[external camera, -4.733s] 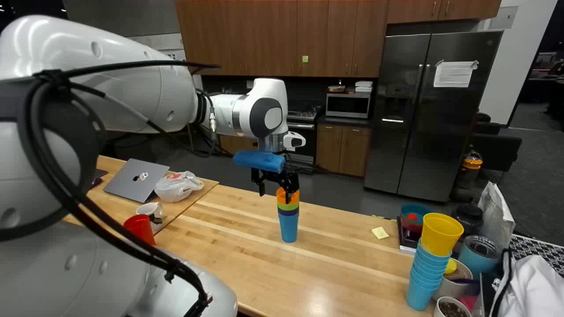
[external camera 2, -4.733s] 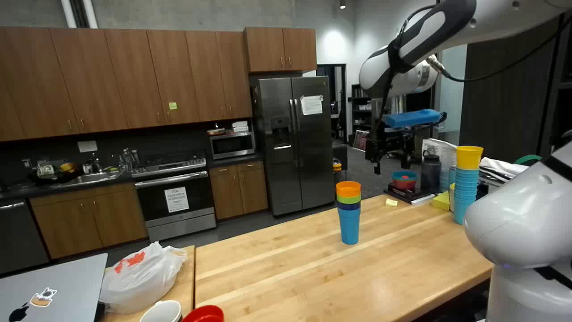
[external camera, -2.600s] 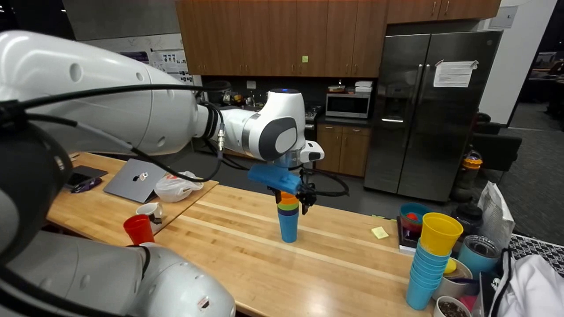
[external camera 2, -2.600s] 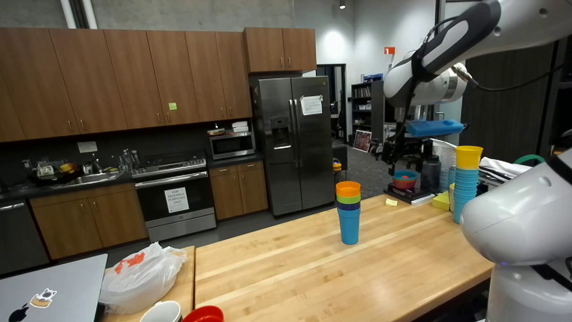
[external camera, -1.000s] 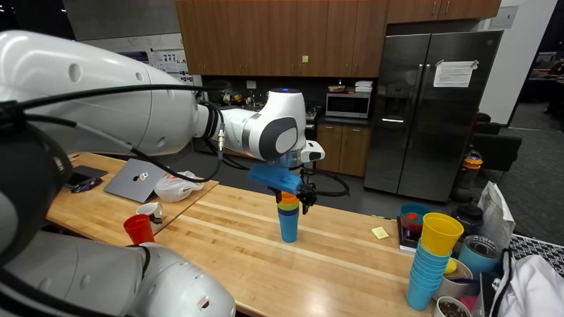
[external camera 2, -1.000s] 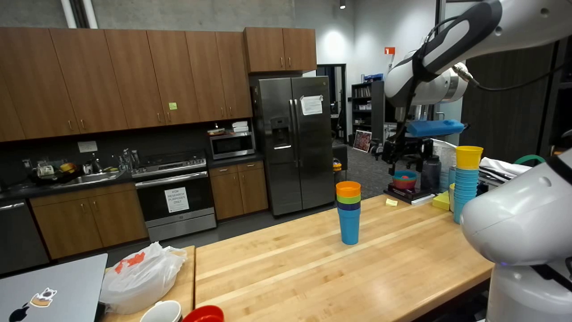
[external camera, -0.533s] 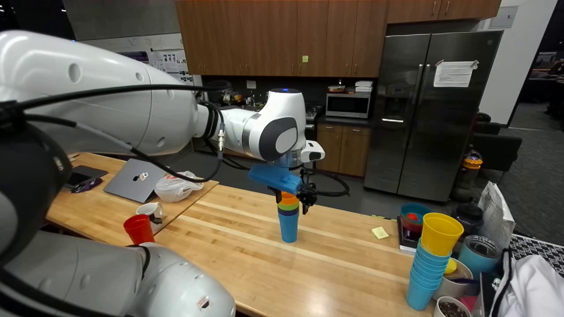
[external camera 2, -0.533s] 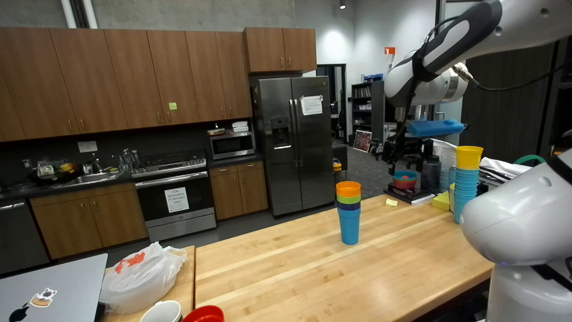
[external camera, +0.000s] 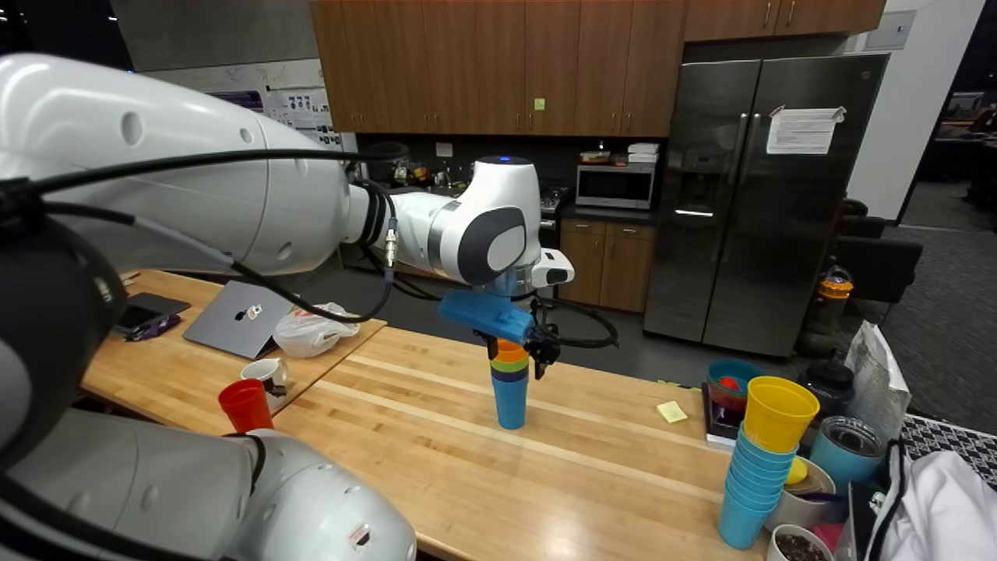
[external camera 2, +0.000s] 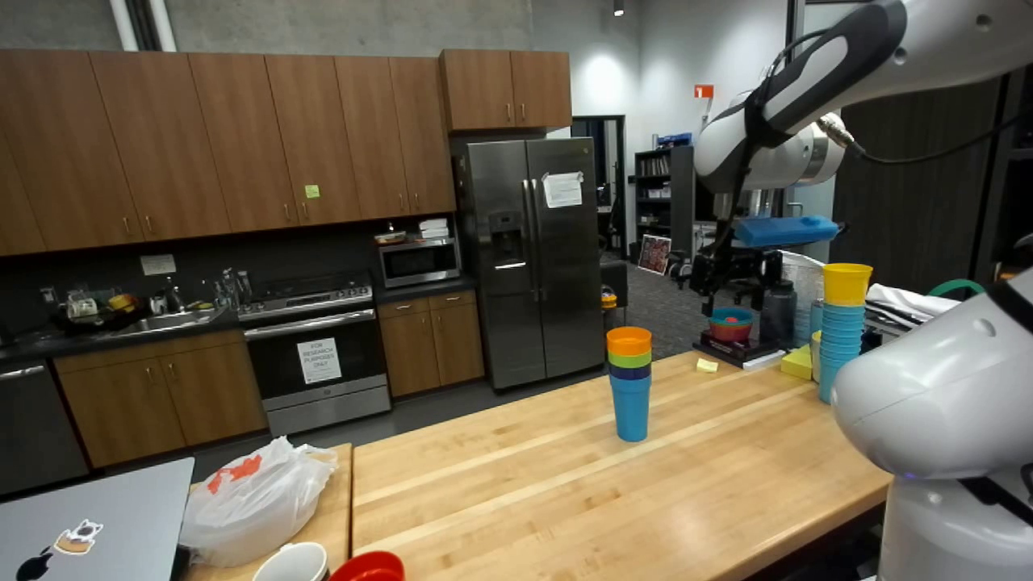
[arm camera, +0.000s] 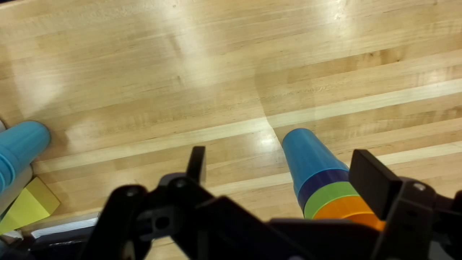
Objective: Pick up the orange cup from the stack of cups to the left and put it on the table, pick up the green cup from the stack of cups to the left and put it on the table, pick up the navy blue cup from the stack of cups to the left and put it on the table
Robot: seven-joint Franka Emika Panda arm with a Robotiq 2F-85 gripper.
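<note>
Wrist view: nothing unstacked, we have all three moves left.
Orange cup (arm camera: 341, 207), green cup (arm camera: 327, 197) and navy blue cup (arm camera: 319, 183) sit nested in the stack (arm camera: 314, 169) on the table (arm camera: 173, 90); our gripper (arm camera: 281, 155) is empty, fingers apart.

The table (external camera 2: 500, 484) is honey-pale, plank-striped. In from its far edge, the orange cup (external camera 2: 629, 342), green cup (external camera 2: 629, 359) and navy blue cup (external camera 2: 630, 373) show as bands above a light-blue cup (external camera 2: 632, 410); nearer that edge the sticky note (external camera: 671, 412) is pale yellow.
</note>
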